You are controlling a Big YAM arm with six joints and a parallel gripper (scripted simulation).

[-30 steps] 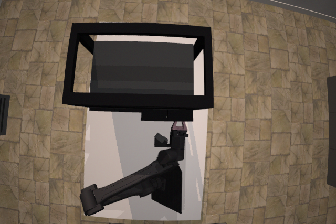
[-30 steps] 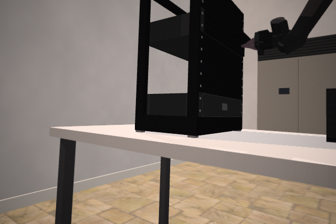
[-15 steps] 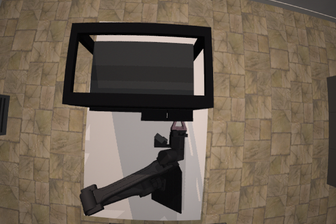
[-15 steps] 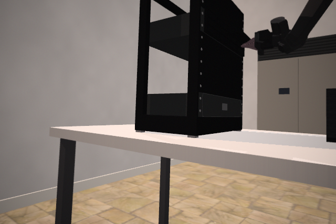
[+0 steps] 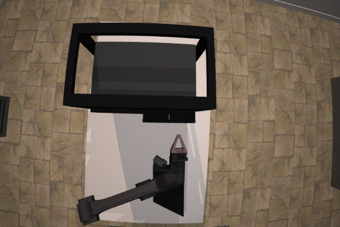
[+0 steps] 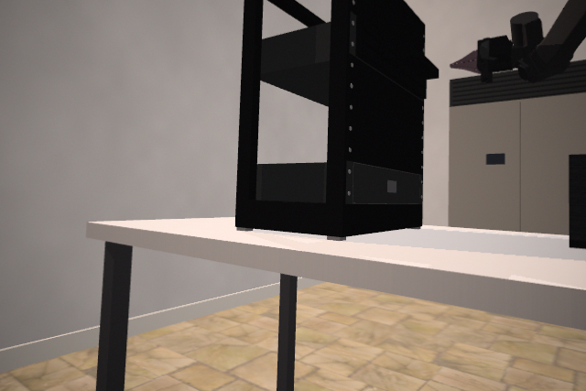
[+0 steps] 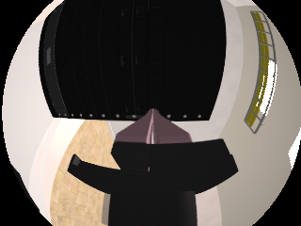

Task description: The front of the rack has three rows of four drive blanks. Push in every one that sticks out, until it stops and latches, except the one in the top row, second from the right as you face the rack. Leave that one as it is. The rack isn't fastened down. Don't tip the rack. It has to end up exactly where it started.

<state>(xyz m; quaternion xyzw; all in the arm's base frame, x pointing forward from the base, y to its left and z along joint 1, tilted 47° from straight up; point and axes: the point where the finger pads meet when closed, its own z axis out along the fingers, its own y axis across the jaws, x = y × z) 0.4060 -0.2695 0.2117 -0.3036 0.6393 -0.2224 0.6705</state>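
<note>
The black rack [image 5: 138, 66] stands at the far end of the white table, its front facing my arm. Seen from above, two drive blanks [image 5: 168, 116] stick out side by side from the right half of the front; I cannot tell their row from here. From the side, a protruding blank [image 6: 428, 70] shows near the top of the rack [image 6: 341, 93]. My gripper [image 5: 178, 137] is shut and empty, and hangs apart from the front, in line with the right-hand protruding blank. It also shows in the side view [image 6: 456, 63]. In the wrist view the shut fingers [image 7: 150, 127] point at the dark rack front [image 7: 134, 51].
My arm's black base [image 5: 168, 196] stands on the near part of the table [image 5: 148, 164]. A grey cabinet [image 6: 515, 155] stands behind the table. The rack carries a panel with a small square [image 6: 383, 185] low on its front. Tiled floor surrounds the table.
</note>
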